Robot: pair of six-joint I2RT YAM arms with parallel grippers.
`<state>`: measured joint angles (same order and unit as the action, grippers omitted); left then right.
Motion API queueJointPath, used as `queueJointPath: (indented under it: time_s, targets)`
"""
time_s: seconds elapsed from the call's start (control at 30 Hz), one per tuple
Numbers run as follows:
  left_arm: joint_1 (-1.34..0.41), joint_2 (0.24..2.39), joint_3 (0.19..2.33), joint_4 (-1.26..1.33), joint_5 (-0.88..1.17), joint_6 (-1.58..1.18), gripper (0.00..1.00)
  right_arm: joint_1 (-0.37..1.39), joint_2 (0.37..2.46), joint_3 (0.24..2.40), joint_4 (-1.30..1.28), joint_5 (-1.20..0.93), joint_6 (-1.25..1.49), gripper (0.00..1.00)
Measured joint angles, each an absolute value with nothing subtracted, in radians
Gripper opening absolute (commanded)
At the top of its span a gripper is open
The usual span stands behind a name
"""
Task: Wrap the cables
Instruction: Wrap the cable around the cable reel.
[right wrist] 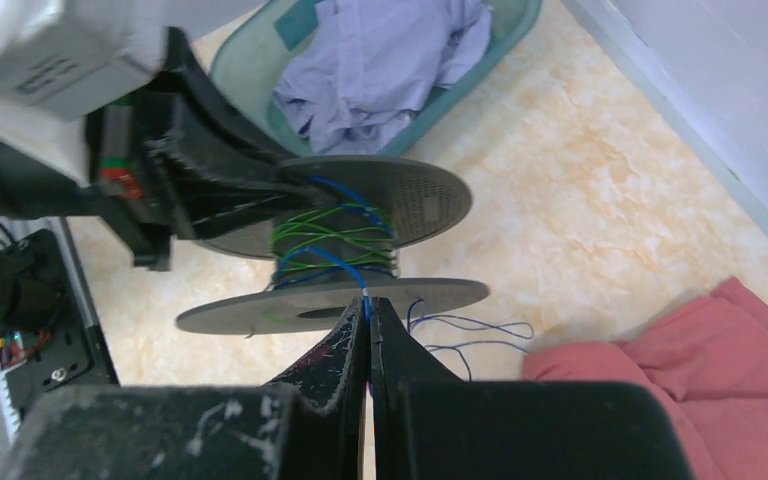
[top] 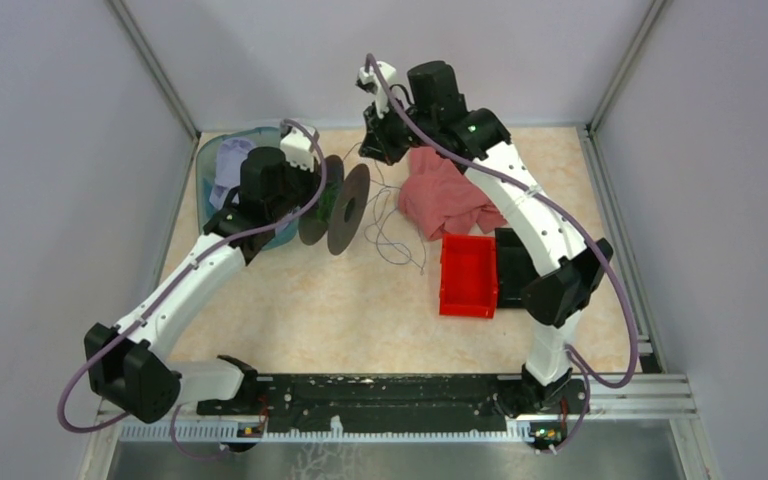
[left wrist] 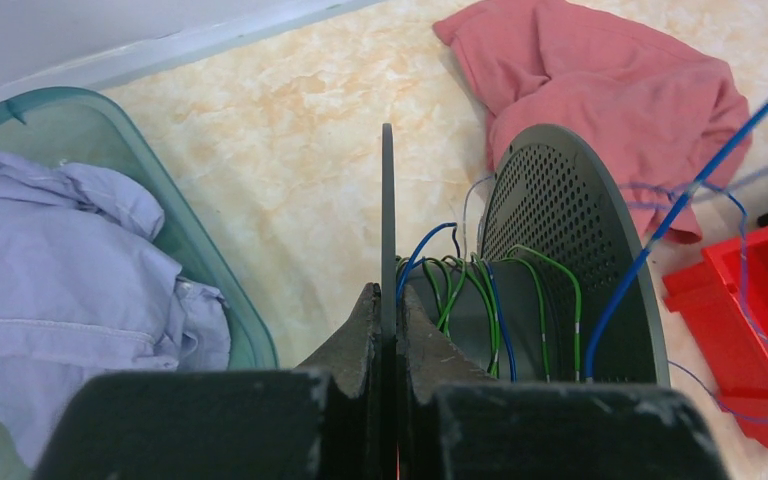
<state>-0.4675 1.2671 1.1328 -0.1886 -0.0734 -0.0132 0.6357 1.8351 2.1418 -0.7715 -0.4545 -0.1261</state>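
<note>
Cables (right wrist: 332,235) wrap the spool (right wrist: 405,195). Left end effector (left wrist: 388,300) pinches its flange (left wrist: 387,200); right end effector (right wrist: 368,306) pinches a blue strand (right wrist: 335,256).

Closed in on the left, far and right sides by plain, pale lilac-grey walls (top: 40,150). Floored with a beige marbled tabletop (top: 360,310) under even, soft light. Framed by aluminium posts (top: 156,65) slanting up from both far corners. Bounded near by a black mounting rail (top: 380,390), then a grey metal sheet (top: 410,460).
</note>
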Motion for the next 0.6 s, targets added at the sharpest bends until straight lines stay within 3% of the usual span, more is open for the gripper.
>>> queueJointPath:
  time_s: [0.6]
  targets:
    - [-0.469, 1.251, 1.114, -0.229, 0.069, 0.005, 0.0, 0.509, 1.84, 2.002, -0.661, -0.357, -0.119, 0.0]
